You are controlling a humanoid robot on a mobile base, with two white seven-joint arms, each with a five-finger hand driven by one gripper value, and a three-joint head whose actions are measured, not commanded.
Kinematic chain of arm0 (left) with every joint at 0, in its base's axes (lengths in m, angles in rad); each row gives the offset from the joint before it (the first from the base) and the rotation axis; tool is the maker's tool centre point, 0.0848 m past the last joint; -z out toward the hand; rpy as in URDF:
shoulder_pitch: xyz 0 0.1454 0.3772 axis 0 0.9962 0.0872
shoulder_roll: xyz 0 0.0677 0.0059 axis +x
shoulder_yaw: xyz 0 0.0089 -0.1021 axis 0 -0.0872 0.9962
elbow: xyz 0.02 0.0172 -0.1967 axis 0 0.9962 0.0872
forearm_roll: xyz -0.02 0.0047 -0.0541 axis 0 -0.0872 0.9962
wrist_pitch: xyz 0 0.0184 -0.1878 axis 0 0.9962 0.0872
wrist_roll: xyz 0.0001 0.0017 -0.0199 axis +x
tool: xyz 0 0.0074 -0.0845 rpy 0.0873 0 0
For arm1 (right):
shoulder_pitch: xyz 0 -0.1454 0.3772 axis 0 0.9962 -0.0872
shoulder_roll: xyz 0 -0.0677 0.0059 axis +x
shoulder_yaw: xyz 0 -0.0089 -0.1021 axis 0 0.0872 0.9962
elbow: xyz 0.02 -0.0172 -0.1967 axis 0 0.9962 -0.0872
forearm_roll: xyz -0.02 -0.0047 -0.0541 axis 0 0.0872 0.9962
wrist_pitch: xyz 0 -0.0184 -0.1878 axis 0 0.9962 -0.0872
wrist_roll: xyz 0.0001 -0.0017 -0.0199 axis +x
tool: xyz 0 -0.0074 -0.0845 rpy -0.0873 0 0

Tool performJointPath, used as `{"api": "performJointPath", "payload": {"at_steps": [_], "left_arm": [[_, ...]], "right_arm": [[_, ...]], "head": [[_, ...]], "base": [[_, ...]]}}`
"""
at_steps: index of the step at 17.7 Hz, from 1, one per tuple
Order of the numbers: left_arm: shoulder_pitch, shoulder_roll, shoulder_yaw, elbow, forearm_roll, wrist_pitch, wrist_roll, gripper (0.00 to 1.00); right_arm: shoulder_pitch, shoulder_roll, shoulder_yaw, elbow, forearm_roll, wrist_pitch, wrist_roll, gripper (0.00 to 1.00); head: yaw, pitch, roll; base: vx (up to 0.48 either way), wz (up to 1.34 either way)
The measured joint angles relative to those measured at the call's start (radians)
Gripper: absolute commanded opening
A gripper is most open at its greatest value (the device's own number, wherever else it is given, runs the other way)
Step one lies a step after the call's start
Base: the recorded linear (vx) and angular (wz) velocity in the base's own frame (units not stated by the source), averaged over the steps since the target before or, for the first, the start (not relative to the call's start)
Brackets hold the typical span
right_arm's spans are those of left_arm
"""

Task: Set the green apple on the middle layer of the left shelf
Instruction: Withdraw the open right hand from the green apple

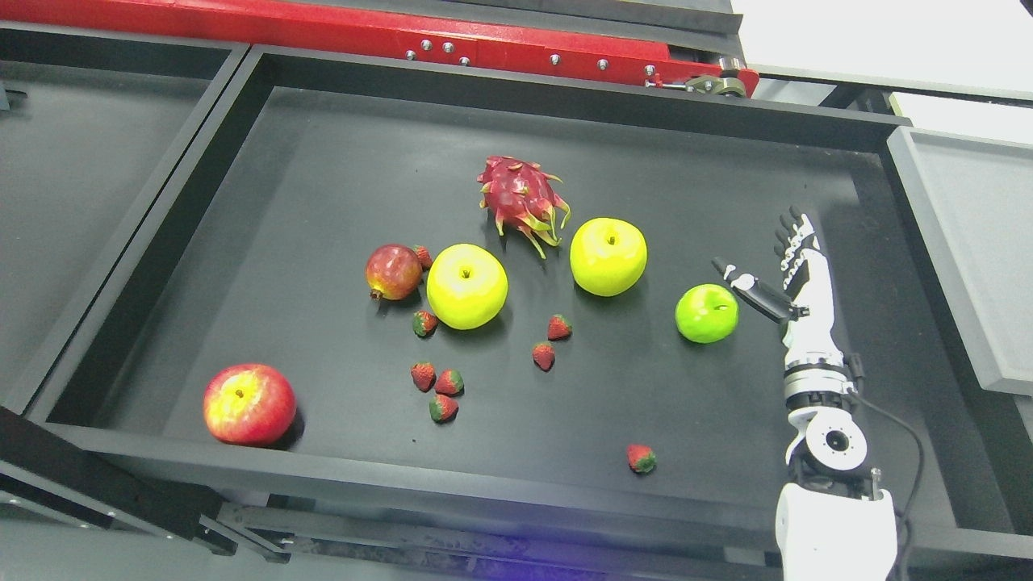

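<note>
The right arm [835, 516] rises from the lower right corner into a black tray [323, 476]; its hand [787, 274] hangs open, fingers straight, thumb reaching left, just beside the green apple [706, 313] (touching or not, I cannot tell); the apple rests on the tray floor, right of two yellow apples [466, 286], a dragon fruit [520, 198] and scattered strawberries [440, 395]; a red apple [248, 403] sits at the near left.
</note>
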Motion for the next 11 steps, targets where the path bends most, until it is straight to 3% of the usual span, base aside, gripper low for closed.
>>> {"api": "performJointPath", "payload": {"at_steps": [6, 11], "left_arm": [[0.0, 0.0, 0.0, 0.0, 0.0, 0.0, 0.0, 1.0], [0.0, 0.0, 0.0, 0.0, 0.0, -0.001, 0.0, 1.0]], "right_arm": [[0.003, 0.0, 0.021, 0.019, 0.001, -0.027, -0.013, 1.0], [0.086, 0.0, 0.032, -0.051, -0.022, -0.032, -0.031, 1.0]], "head": [[0.0, 0.0, 0.0], [0.0, 0.0, 0.0]], "base": [[0.0, 0.0], [0.0, 0.0]]}}
